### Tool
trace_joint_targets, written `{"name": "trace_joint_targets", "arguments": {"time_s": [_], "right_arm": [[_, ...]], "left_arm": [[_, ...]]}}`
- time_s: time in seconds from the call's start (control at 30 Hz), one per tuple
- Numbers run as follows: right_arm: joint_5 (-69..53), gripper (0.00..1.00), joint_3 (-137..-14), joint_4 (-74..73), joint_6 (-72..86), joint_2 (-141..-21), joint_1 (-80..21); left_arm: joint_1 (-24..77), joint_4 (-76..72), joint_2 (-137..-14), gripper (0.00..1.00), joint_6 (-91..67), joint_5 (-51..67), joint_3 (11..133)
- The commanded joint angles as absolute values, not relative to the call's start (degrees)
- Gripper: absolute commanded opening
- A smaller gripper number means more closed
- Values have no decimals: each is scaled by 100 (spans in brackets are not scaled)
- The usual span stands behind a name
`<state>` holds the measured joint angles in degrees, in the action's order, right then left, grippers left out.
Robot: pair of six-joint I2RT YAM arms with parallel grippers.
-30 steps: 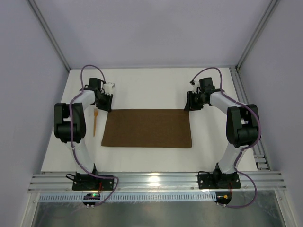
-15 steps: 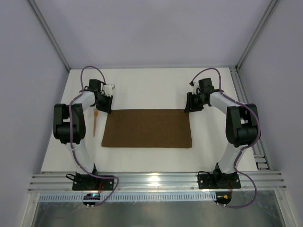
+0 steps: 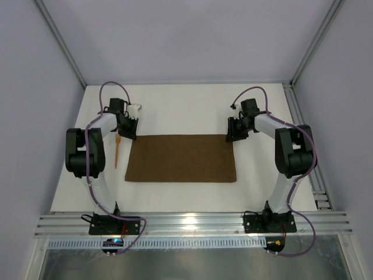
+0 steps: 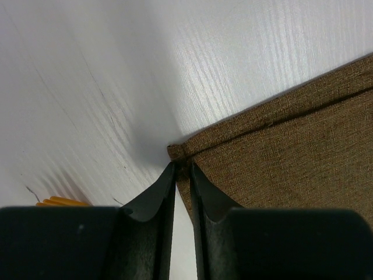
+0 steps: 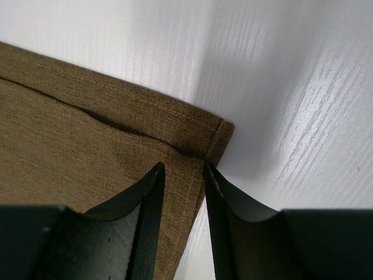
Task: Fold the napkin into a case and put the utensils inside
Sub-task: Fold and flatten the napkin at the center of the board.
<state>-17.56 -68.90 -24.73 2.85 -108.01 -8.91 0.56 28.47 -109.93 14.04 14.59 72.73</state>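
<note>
The dark brown napkin (image 3: 182, 158) lies flat on the white table as a folded rectangle, with layered edges along its far side. My left gripper (image 3: 130, 135) is at its far left corner. In the left wrist view the left gripper (image 4: 182, 166) has its jaws drawn nearly together, pinching the corner of the napkin (image 4: 280, 146). My right gripper (image 3: 232, 136) is at the far right corner. There the right gripper (image 5: 183, 166) stands open, with the upper layer's edge of the napkin (image 5: 87, 128) between the jaws. One orange utensil (image 3: 117, 150) lies just left of the napkin, and its end (image 4: 58, 202) shows beside my left finger.
Metal frame posts (image 3: 61, 46) and grey walls enclose the table on three sides. An aluminium rail (image 3: 192, 223) carrying both arm bases runs along the near edge. Bare white table (image 3: 186, 108) stretches beyond the napkin.
The left jaws have closed in on the napkin's far left corner. The right wrist has shifted slightly left over the far right corner. The napkin has not moved.
</note>
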Motion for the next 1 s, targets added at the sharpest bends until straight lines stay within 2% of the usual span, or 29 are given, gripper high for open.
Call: {"name": "trace_joint_targets", "arguments": {"time_s": [0.0,0.13,0.23,0.37,0.5,0.63,0.97], "right_arm": [[-1442,38,-7014,-2522,167,-10890,-923],[-1415,38,-7014,-2549,158,-10890,-932],[-1485,18,-7022,-2558,123,-10898,-932],[-1556,3,-7023,-2558,141,-10916,-932],[-1564,3,-7014,-2558,141,-10811,-932],[-1608,3,-6996,-2566,123,-10565,-932],[-1775,3,-6864,-2329,202,-10055,-932]], "left_arm": [[18,2892,-10749,17,1529,1468,7172],[26,2900,-10740,13,1538,1468,7172],[26,2892,-10714,11,1529,1468,7181],[18,2909,-10653,11,1547,1468,7181],[26,2944,-10573,10,1582,1477,7172],[26,2962,-10538,1,1608,1450,7163],[-176,2988,-10362,0,1591,1538,7189]]}}
